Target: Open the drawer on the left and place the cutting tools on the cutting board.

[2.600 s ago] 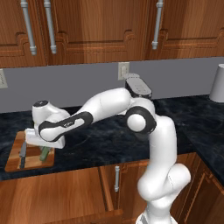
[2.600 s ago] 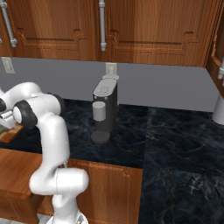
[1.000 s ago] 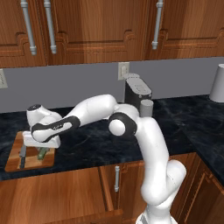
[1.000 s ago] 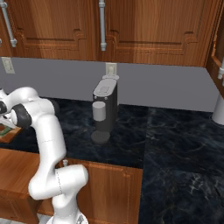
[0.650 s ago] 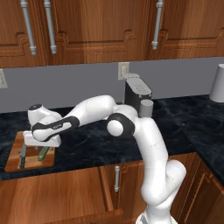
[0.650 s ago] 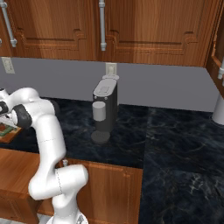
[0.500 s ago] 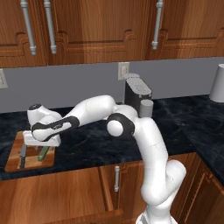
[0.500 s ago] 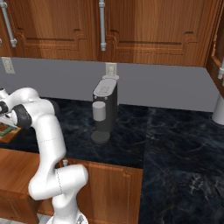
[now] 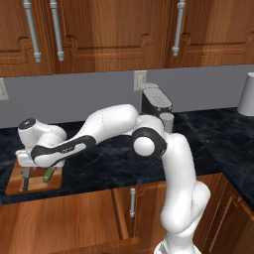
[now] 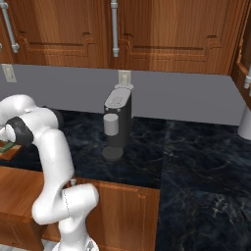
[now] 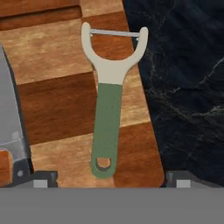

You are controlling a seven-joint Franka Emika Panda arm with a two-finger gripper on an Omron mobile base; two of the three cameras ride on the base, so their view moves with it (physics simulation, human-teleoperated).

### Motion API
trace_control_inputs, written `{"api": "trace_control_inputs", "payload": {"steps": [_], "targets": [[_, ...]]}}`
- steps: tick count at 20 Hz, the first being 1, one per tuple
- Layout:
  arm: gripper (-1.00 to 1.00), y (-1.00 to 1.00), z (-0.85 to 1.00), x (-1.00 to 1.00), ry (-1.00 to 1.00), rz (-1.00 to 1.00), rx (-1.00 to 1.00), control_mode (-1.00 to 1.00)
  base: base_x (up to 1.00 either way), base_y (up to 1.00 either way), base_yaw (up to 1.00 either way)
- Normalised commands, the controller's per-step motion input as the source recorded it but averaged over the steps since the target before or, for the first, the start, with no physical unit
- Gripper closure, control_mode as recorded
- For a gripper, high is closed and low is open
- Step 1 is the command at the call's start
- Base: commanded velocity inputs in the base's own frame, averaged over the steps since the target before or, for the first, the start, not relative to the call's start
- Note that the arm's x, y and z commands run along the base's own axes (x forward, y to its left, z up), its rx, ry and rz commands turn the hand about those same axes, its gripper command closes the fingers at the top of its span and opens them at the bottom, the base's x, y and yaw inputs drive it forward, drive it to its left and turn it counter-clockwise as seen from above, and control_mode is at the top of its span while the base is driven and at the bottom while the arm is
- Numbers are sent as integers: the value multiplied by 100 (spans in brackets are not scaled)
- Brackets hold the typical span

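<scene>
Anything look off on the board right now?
Nothing stands out. The peeler lies flat on the cutting board near its edge, the knife beside it, and the gripper hangs open above.

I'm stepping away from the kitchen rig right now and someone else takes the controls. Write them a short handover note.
Gripper: open, holding nothing, directly over the peeler's handle end.
Peeler: lies flat on the cutting board, near its edge next to the dark counter.
Knife: also lies on the board, left of the peeler in the left base view.
Done: both cutting tools are on the board.
Left: nothing of the placing; probably just lift the arm away. The drawer looks pulled open in these pictures.
</scene>
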Motion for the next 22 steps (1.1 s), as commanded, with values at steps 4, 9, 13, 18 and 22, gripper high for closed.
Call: {"api": "trace_control_inputs", "payload": {"steps": [4,9,13,18,22], "targets": [[-100,-20,67,-68,-17,2,0,-100,0,0,0],[-100,-68,88,-60,-6,2,1,-100,0,0,0],[-100,-96,86,-54,0,1,6,-100,0,0,0],[-100,-100,76,-45,0,1,9,-100,0,0,0],[-100,-100,54,-26,0,1,10,-100,0,0,0]]}}
